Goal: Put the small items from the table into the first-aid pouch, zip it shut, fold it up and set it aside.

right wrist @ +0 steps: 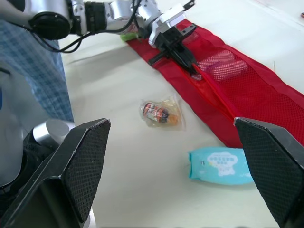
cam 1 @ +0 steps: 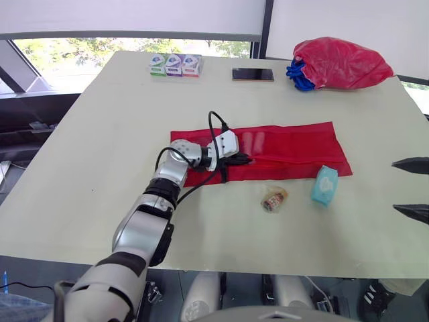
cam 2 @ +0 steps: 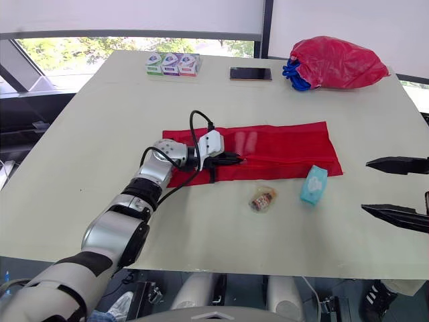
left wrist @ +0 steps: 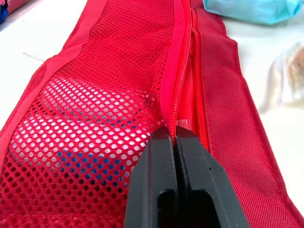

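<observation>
The red first-aid pouch (cam 1: 288, 149) lies flat at the middle of the table (cam 1: 100, 134). The left gripper (cam 1: 248, 159) rests on the pouch's left half, its fingers pressed together on the zipper (left wrist: 183, 71); whether they pinch the pull or only the tape, I cannot tell. The right gripper (cam 2: 365, 186) hovers at the near right, fingers wide apart, well clear of the pouch.

The blue tissue pack (cam 1: 324, 185) and the clear packet (cam 1: 274, 199) lie outside, just near of the pouch. Closing the zip now would likely shut them out. Nothing pins the fabric either, so a pull along the zip could drag or bunch the whole pouch, or the fingers could slip off.

The pouch's long axis runs left to right, its right end angled slightly far, and the zipper follows that line.
</observation>
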`<action>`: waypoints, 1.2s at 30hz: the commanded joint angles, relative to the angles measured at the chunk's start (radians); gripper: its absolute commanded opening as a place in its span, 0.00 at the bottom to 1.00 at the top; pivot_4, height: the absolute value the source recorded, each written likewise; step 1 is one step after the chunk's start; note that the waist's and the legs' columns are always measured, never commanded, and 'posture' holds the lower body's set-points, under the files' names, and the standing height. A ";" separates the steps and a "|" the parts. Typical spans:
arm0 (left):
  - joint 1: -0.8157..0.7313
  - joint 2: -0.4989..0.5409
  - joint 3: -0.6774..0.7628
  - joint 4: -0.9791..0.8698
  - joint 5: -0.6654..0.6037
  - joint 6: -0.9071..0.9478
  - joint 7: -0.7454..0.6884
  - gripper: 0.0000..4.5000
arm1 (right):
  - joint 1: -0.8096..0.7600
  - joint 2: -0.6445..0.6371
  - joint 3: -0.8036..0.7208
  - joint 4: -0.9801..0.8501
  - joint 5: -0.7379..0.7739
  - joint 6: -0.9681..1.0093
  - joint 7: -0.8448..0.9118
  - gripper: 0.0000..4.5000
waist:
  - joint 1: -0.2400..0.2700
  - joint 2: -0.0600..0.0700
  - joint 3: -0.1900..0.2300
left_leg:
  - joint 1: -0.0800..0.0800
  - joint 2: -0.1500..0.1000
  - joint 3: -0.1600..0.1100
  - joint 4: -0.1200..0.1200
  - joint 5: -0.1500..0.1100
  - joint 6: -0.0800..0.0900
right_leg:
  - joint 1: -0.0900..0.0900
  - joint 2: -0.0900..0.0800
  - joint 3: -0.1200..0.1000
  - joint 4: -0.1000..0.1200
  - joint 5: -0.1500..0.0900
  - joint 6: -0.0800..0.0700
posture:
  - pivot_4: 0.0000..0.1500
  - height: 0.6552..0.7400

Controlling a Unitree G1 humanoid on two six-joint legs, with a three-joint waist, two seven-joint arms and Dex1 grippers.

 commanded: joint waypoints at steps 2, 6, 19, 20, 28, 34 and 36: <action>-0.025 0.053 0.001 0.036 0.021 -0.044 -0.032 0.00 | -0.060 0.003 0.058 -0.032 0.030 -0.036 -0.030 0.99 | -0.001 0.000 0.000 | 0.000 0.000 0.000 0.000 0.000 0.000 | 0.000 0.000 0.000 0.000 0.000 0.000 | 1.00 1.00; -0.051 0.074 0.004 0.079 0.036 -0.068 -0.034 0.00 | -0.120 0.005 0.228 -0.023 -0.075 -0.142 -0.059 0.99 | -0.001 0.000 0.000 | 0.000 0.000 0.000 0.000 0.000 0.000 | 0.000 0.000 0.000 0.000 0.000 0.000 | 1.00 1.00; -0.071 0.069 0.013 0.082 0.033 -0.082 -0.038 0.00 | -0.546 0.200 0.963 0.224 -0.586 -0.622 -0.054 0.99 | -0.008 0.000 0.000 | -0.001 -0.001 0.000 0.001 0.000 0.000 | 0.000 0.000 -0.001 0.000 0.000 0.000 | 1.00 1.00; -0.071 0.069 0.013 0.078 0.032 -0.081 -0.038 0.00 | -0.584 0.221 1.005 0.280 -0.629 -0.671 -0.041 0.99 | -0.009 0.000 0.000 | -0.001 -0.001 0.000 0.001 0.000 0.000 | -0.001 0.000 0.000 0.000 0.000 0.001 | 1.00 1.00; -0.059 0.064 0.014 0.049 0.026 -0.074 -0.035 0.00 | -0.782 0.362 1.208 0.593 -0.821 -0.922 0.039 0.99 | -0.010 0.000 0.001 | -0.001 -0.006 0.000 0.001 0.003 -0.005 | -0.001 0.000 0.000 0.001 0.001 0.001 | 1.00 1.00; -0.042 0.063 0.015 0.018 0.021 -0.061 -0.035 0.00 | -0.807 0.387 1.241 0.625 -0.843 -0.933 0.077 0.71 | -0.008 0.000 0.001 | -0.001 -0.006 -0.001 0.001 0.003 -0.005 | -0.001 0.000 -0.001 0.001 0.001 0.001 | 1.00 1.00; -0.037 0.062 0.015 0.009 0.020 -0.056 -0.034 0.00 | -0.808 0.364 1.253 0.623 -0.876 -0.923 0.089 0.60 | -0.008 0.000 0.001 | -0.001 -0.006 -0.001 0.001 0.003 -0.005 | -0.001 0.000 -0.001 0.001 0.001 0.001 | 1.00 1.00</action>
